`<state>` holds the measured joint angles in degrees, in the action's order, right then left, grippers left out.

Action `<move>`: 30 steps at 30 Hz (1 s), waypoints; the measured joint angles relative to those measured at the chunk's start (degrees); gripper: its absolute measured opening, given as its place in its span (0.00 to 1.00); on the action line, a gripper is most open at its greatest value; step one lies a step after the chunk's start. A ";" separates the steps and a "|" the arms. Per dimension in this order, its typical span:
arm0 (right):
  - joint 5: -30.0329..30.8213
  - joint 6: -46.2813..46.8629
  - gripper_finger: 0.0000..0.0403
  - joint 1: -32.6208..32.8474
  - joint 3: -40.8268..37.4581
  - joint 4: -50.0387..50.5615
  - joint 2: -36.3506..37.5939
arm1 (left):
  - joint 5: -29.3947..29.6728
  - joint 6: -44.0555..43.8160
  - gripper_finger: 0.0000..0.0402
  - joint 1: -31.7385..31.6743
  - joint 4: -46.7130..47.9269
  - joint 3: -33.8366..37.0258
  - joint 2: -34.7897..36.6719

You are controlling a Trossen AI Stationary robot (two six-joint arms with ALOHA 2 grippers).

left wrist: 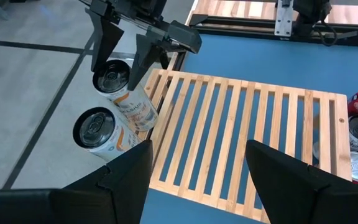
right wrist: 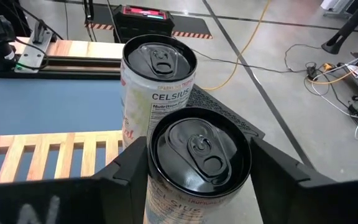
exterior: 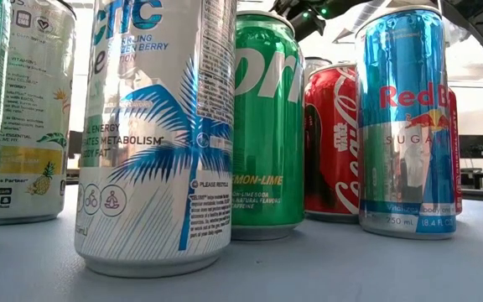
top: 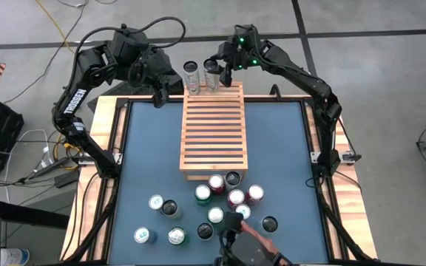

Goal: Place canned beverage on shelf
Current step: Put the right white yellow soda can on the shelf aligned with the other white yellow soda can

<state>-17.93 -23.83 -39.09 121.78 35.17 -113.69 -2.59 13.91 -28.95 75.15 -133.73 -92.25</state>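
Nearest, a can (right wrist: 199, 163) sits pinched in the right gripper (right wrist: 197, 168), twelve o'clock on the shelf (top: 214, 133); left gripper (left wrist: 197, 171) hovers spread.

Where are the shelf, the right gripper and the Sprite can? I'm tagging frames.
shelf (top: 214, 133): high view, middle slats.
right gripper (right wrist: 197, 174): right wrist view, fingers astride a Celsius can's top.
Sprite can (exterior: 267, 126): low view, green side.

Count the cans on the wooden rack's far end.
2. They stand side by side on the shelf's far end: one can toward the left arm, the other can toward the right arm. None seems hidden there.
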 joint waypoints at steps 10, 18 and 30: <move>-3.38 0.59 0.52 -0.97 0.00 -0.12 0.07 | 0.00 -0.04 0.61 -0.01 -0.01 0.00 0.00; -8.16 2.87 0.52 -2.64 -0.07 -0.42 0.07 | 0.00 0.10 0.61 0.00 0.00 -0.02 0.00; -12.15 -0.51 0.52 -2.16 -0.11 -1.30 0.07 | 0.12 1.01 0.61 -0.02 0.00 0.00 0.00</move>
<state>-30.09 -24.34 -41.25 121.67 33.87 -113.62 -2.47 14.92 -28.97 75.16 -133.73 -92.25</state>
